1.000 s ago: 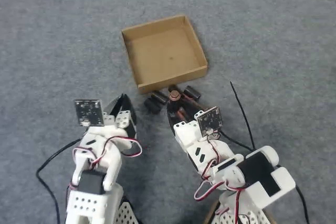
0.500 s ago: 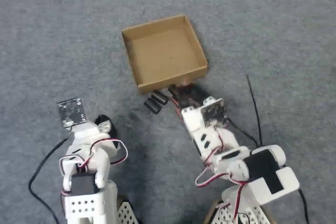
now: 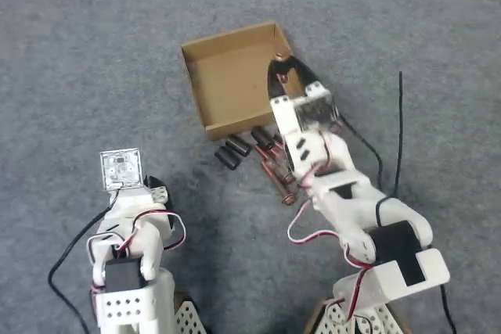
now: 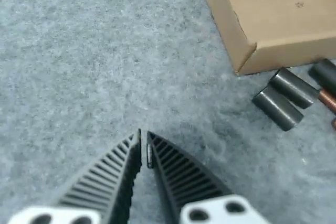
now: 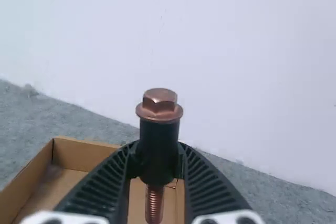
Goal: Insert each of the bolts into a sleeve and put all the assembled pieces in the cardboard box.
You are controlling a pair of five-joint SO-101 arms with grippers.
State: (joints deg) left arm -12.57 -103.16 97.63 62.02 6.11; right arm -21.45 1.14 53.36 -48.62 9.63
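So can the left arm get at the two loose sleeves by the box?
Probably yes: the left pincer, shut and empty, has only bare carpet between it and the sleeves, and the right pincer holds its assembled piece over the cardboard box.

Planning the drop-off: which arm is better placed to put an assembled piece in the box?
Right. The right gripper holds a sleeved bolt above the cardboard box; the left gripper is shut, empty, over carpet short of the box.

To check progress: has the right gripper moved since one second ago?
Yes. The right gripper, carrying a sleeved bolt, went from the loose sleeves to over the cardboard box.
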